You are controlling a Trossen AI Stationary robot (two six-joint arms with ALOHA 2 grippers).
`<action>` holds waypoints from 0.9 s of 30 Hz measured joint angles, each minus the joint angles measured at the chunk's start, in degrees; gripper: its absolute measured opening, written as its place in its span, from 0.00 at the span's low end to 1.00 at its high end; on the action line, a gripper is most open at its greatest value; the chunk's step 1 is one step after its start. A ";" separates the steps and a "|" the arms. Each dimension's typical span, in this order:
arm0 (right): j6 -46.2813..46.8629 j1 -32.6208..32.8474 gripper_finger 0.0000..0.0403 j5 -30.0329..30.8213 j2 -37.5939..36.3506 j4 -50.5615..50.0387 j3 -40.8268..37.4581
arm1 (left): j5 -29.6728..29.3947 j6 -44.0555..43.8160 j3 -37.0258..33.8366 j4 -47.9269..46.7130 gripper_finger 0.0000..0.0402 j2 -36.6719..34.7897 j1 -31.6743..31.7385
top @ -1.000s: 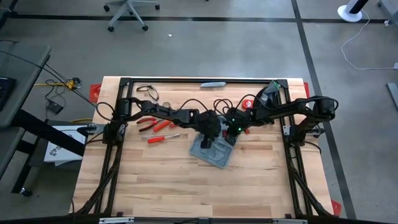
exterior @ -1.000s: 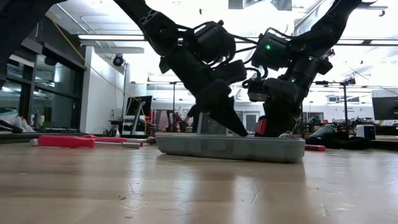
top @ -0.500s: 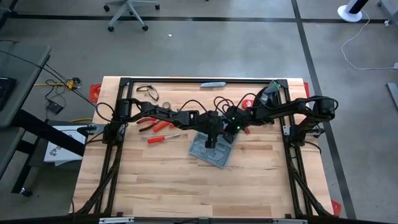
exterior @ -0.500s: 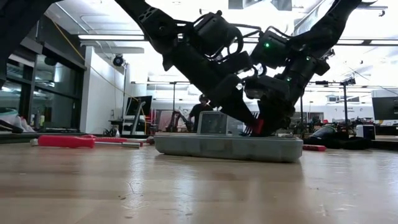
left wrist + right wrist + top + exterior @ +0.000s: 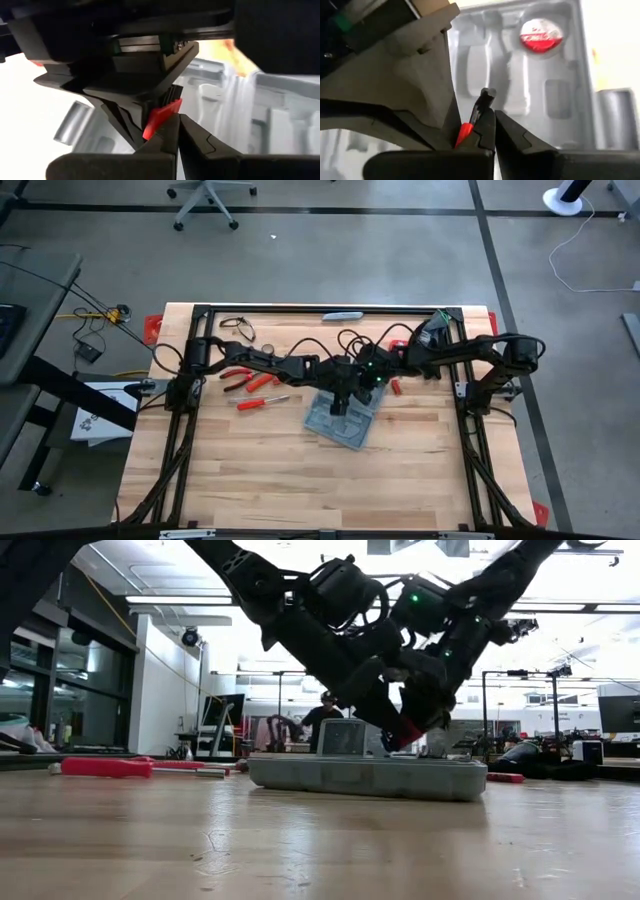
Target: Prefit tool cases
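The blue-grey tool case (image 5: 340,423) lies open on the table's middle, its moulded recesses facing up (image 5: 520,100), with a round red-and-white piece (image 5: 541,36) in one recess. Both grippers meet just above the case's far part. My right gripper (image 5: 368,380) is shut on a small red-handled tool (image 5: 405,732). My left gripper (image 5: 345,392) is shut, and its tips (image 5: 178,131) stand right beside that tool (image 5: 161,117). The tool hangs clear above the case (image 5: 365,778). My right gripper holds the small tool by its red handle (image 5: 465,131), slanting down from the table's right. The dark metal end (image 5: 487,94) sticks out past the fingertips. The tool is lifted clear of the case. The left gripper hides the exact place of the pinch. My left gripper's shut fingers (image 5: 167,137) lie against or just beside the red handle; I cannot tell whether they touch it.
Red-handled tools (image 5: 250,382) and a screwdriver (image 5: 262,401) lie on the table left of the case. Another red piece (image 5: 393,387) lies right of it. A slim grey-blue bar (image 5: 342,315) rests at the far edge, and cables (image 5: 240,328) at far left. The near half is bare wood.
My right gripper has risen from the case with the red tool, shifted a little toward the table's left, and tipped more steeply. My left gripper has swung from over the case's middle toward the right gripper and now stands beside the tool. The case has stayed in place.
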 joint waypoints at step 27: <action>-7.18 -13.87 0.00 -1.35 1.00 0.97 8.51 | 1.22 1.93 0.50 -1.97 0.00 -3.28 12.01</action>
